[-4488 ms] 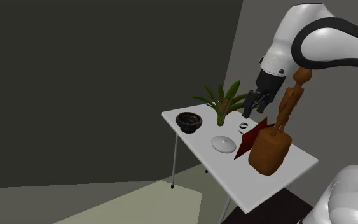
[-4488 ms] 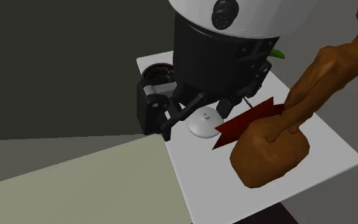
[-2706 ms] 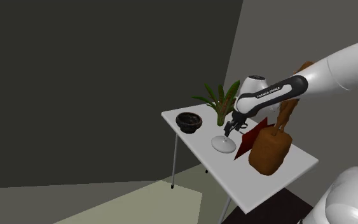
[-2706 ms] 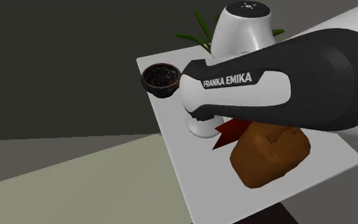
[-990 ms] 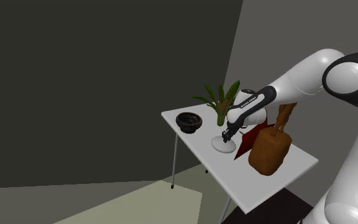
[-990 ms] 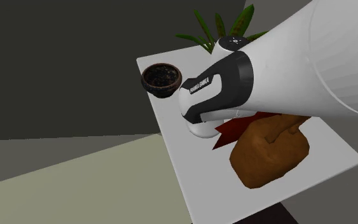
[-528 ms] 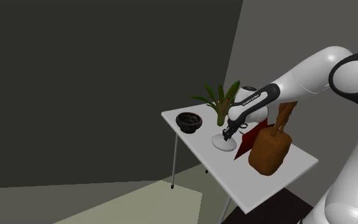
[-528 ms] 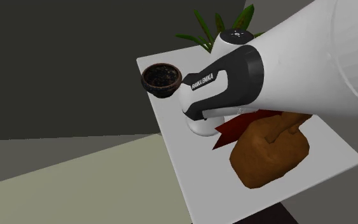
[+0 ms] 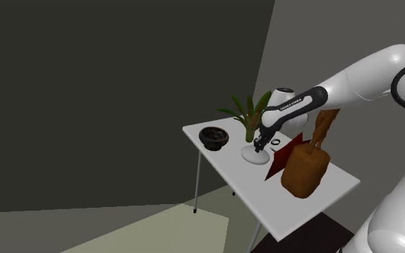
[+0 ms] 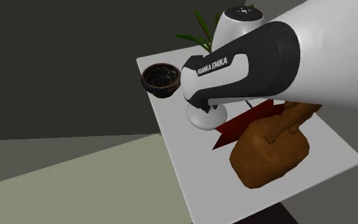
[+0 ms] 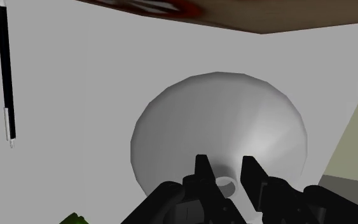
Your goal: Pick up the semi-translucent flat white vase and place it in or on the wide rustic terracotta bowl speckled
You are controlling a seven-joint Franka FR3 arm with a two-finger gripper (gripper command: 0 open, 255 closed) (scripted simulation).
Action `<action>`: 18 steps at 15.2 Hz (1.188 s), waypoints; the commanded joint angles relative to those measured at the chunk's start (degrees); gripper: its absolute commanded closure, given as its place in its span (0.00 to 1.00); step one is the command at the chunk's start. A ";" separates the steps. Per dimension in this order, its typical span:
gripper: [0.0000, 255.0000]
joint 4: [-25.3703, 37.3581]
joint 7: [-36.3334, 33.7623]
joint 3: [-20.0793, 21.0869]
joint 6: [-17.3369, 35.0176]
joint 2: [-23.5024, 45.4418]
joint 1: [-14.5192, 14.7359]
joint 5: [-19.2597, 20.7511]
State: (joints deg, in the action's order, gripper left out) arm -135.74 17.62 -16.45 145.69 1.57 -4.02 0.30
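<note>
The white table (image 9: 280, 208) carries everything. The Franka arm (image 9: 352, 75) reaches over it, past the brown carved figure (image 9: 305, 171) and the green plant (image 9: 249, 115). The flat white vase (image 11: 219, 130) hangs under the gripper (image 11: 227, 179), whose jaws are drawn in narrow on its small neck. In the shoulder view it seems just clear of the tabletop, near the plant. The dark speckled bowl (image 9: 213, 137) stands well apart, toward the table corner at the shoulder view's left.

The hold is on a slim neck above a wide body. The carry probably wants a slow, level move, enough height to clear the bowl's rim, and centring over the bowl before release.

White lettering (image 10: 212, 65) on the dark wrist link reads "FRANKA EMIKA".
</note>
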 commanded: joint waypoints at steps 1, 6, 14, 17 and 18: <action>1.00 0.30 -0.51 0.00 -1.51 -1.25 0.06 0.62; 1.00 1.68 -1.26 0.05 -5.46 -3.91 0.06 1.72; 1.00 4.55 -2.07 0.30 -11.80 -7.50 0.03 2.90; 1.00 5.83 -2.28 0.42 -14.16 -8.62 0.03 3.20; 1.00 6.27 -2.34 0.46 -14.95 -8.97 0.03 3.29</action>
State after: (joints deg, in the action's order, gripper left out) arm -129.94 15.36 -16.04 131.65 -6.96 -4.00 3.49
